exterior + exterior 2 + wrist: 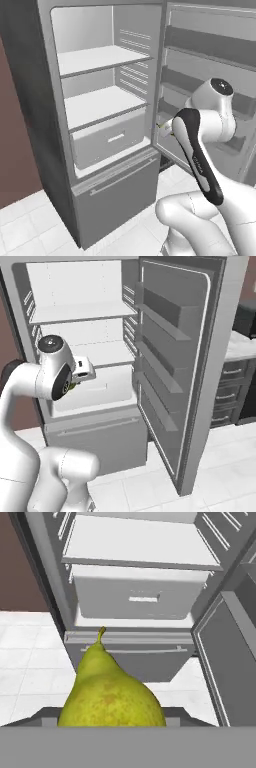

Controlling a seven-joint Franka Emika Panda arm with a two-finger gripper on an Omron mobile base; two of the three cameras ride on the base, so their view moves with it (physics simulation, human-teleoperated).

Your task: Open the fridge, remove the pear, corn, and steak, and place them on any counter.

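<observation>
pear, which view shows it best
The hand view: the pear sits large in the foreground, stem and speckled yellow-green skin plain. In the left base view just a sliver peeks past the arm; in the right base view a green edge shows under the wrist.

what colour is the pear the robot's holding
Yellow-green with fine brown speckles; the pear shows best in the hand view.

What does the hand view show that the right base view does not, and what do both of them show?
Only the hand view shows the pear large and close at the tool, stem toward the fridge. Only the right base view shows the arm, the open door's inner shelves in full, and a counter over dark drawers at the right. Both show the fridge open, its white shelves and its drawer shut.
</observation>
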